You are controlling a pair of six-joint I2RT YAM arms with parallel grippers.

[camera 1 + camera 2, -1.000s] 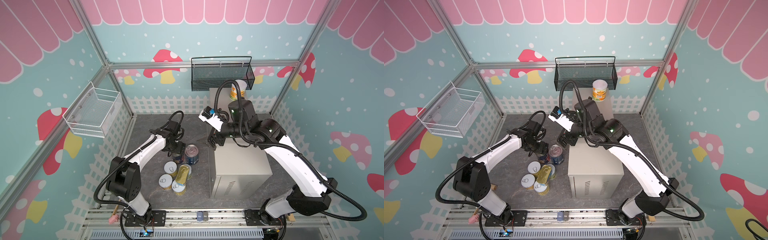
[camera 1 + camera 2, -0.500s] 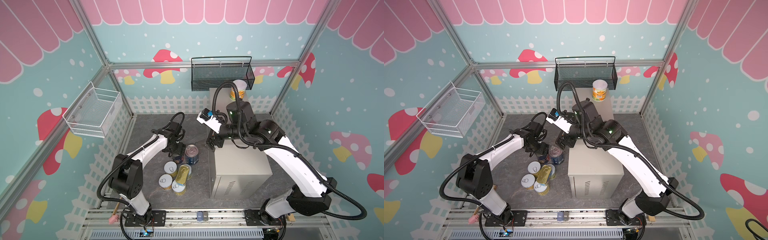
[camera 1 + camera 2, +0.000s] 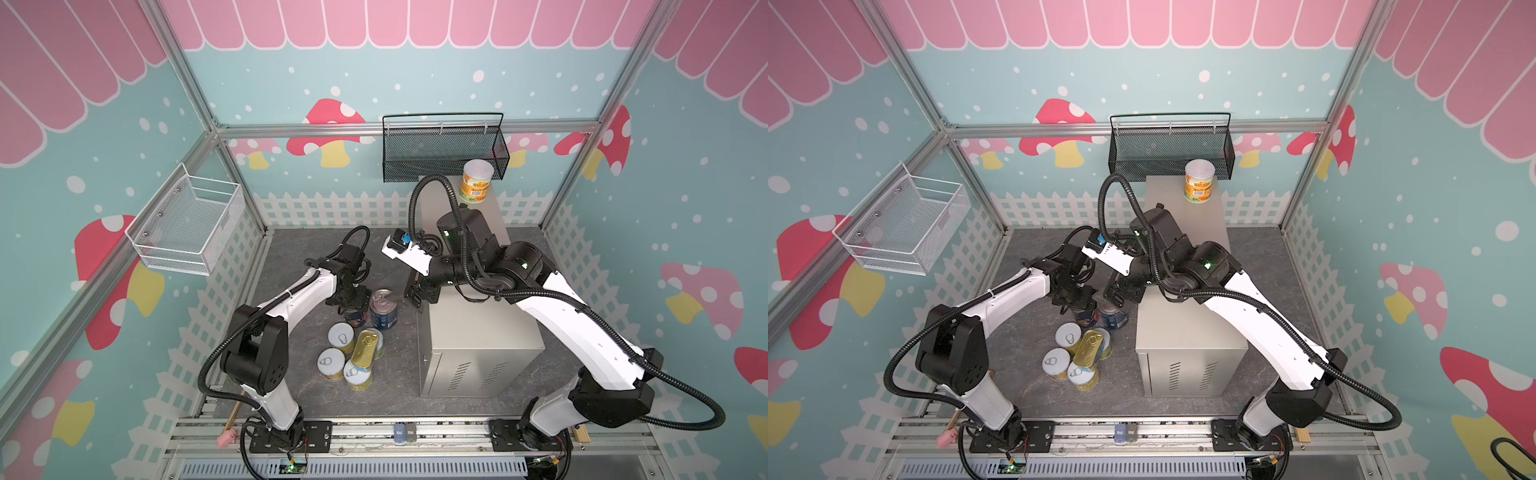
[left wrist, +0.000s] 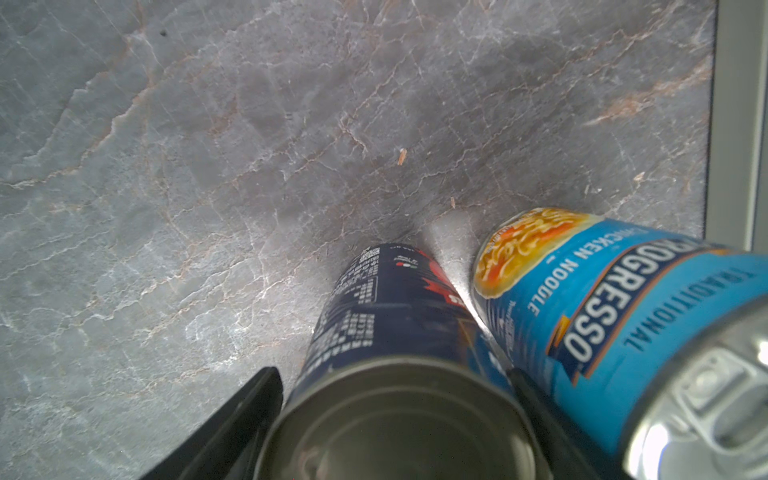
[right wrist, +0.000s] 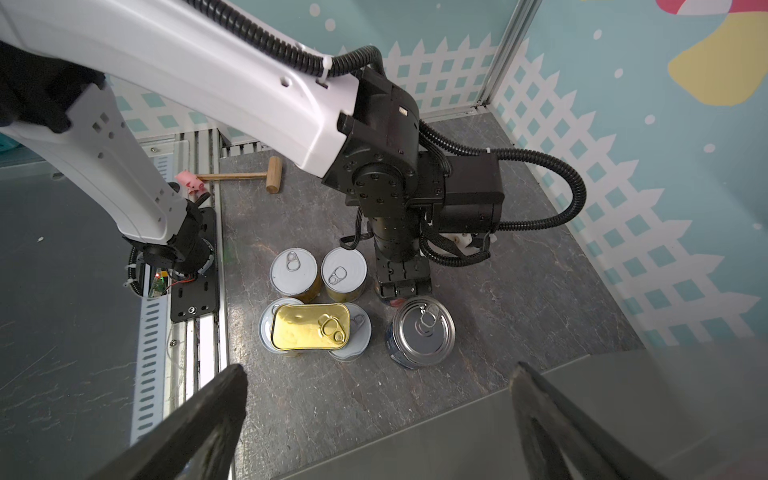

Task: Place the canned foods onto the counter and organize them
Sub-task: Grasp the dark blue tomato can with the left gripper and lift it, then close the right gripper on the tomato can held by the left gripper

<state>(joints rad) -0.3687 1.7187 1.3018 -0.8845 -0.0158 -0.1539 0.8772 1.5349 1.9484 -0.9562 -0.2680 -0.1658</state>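
Observation:
Two tall blue-labelled cans stand side by side on the grey floor. My left gripper (image 4: 395,378) is open and straddles the darker can (image 4: 395,311). One finger presses its side and a thin gap shows at the other. The lighter blue can (image 3: 383,309) stands right next to it. Several yellow-labelled cans (image 3: 340,334) cluster nearer the front, with the flat gold tin (image 3: 366,344) lying on top of them. One yellow can (image 3: 477,183) stands at the far end of the counter (image 3: 478,332). My right gripper (image 5: 378,368) hangs open and empty over the counter's left edge.
A black mesh basket (image 3: 444,153) hangs on the back wall above the counter. A white wire basket (image 3: 187,226) hangs on the left wall. A wooden mallet (image 5: 249,176) lies by the front rail behind the left arm's base.
My left gripper's jaws have narrowed around the dark-blue can. The right gripper has drifted left and forward, off the counter top toward its left edge.

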